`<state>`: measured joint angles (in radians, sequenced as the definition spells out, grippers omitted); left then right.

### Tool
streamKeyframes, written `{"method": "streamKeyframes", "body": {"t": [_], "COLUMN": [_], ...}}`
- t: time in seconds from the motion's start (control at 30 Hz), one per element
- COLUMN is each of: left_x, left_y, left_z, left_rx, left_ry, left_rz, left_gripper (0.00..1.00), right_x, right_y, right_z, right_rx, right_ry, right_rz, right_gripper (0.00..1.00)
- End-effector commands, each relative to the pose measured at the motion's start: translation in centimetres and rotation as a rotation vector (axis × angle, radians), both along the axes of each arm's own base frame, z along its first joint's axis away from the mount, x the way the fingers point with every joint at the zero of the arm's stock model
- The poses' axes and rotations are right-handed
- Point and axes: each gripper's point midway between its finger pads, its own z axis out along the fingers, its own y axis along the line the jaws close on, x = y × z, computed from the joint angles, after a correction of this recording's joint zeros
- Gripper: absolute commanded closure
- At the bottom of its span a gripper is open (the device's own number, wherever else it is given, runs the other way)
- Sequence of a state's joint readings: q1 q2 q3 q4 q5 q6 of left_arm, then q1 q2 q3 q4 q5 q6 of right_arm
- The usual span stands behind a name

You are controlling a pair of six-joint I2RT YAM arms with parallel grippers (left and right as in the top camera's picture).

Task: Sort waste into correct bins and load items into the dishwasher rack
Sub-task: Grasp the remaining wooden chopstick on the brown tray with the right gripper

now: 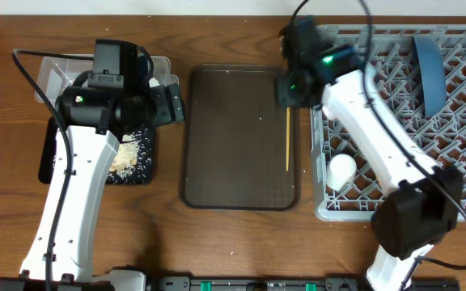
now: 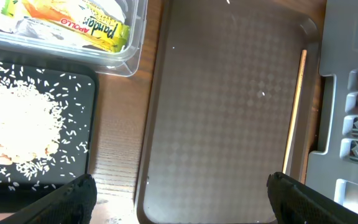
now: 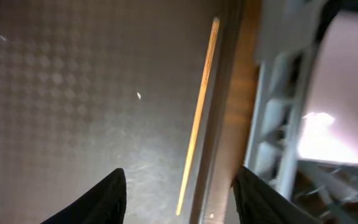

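Observation:
One wooden chopstick (image 1: pixel 288 139) lies along the right edge of the brown serving tray (image 1: pixel 233 137). My right gripper (image 1: pixel 288 87) hovers open above the chopstick's far end. In the right wrist view the chopstick (image 3: pixel 197 118) runs between the open fingers (image 3: pixel 182 199). My left gripper (image 1: pixel 172 103) is open and empty (image 2: pixel 179 199) over the tray's left edge. The clear tub (image 1: pixel 51 69) holds the yellow-green wrapper (image 2: pixel 86 22). The black tray (image 2: pixel 86 93) holds rice scraps (image 2: pixel 17 124). The dark blue plate (image 1: pixel 431 73) stands upright in the grey rack (image 1: pixel 459 162). The bowls are not visible.
A small white round vessel (image 1: pixel 341 170) sits in the rack's front left corner. The rack's left wall (image 2: pixel 353 124) lies close beside the serving tray. A strip of bare wooden table (image 2: pixel 123 124) separates the black tray from the serving tray.

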<state>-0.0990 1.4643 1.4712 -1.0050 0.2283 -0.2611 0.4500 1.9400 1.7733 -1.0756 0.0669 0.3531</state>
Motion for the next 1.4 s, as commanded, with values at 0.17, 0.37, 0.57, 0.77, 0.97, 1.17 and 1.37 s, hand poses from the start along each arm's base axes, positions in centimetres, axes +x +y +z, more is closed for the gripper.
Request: {"method": "streamKeyframes", "body": {"t": [0.17, 0.37, 0.57, 0.77, 0.97, 1.17, 1.37], "left_x": [0.2, 0.2, 0.2, 0.2, 0.2, 0.2, 0.2], "left_y": [0.3, 0.3, 0.3, 0.3, 0.3, 0.3, 0.3], "left_z": [0.0, 0.0, 0.0, 0.0, 0.0, 0.0, 0.0], "left_rx": [0.015, 0.015, 0.015, 0.015, 0.015, 0.015, 0.015], "left_ry": [-0.002, -0.002, -0.002, -0.002, -0.002, -0.002, -0.002], "left_rz": [0.002, 0.002, 0.002, 0.002, 0.002, 0.002, 0.002], "left_gripper": [0.10, 0.10, 0.10, 0.10, 0.10, 0.10, 0.10], "right_x": [-0.8, -1.4, -2.0, -2.5, -2.9, -3.3, -2.9], "right_y": [0.3, -0.1, -0.3, -0.1, -0.2, 0.0, 0.7], "right_z": [-8.0, -11.7, -14.1, -14.8, -15.3, -16.3, -15.4], "right_rx": [-0.108, -0.153, -0.182, -0.174, -0.182, -0.158, -0.136], "right_ry": [0.147, 0.225, 0.281, 0.313, 0.334, 0.378, 0.371], "right_rz": [-0.114, -0.120, -0.118, -0.102, -0.099, -0.065, -0.015], "right_gripper": [0.51, 0.52, 0.53, 0.65, 0.82, 0.96, 0.99]}}
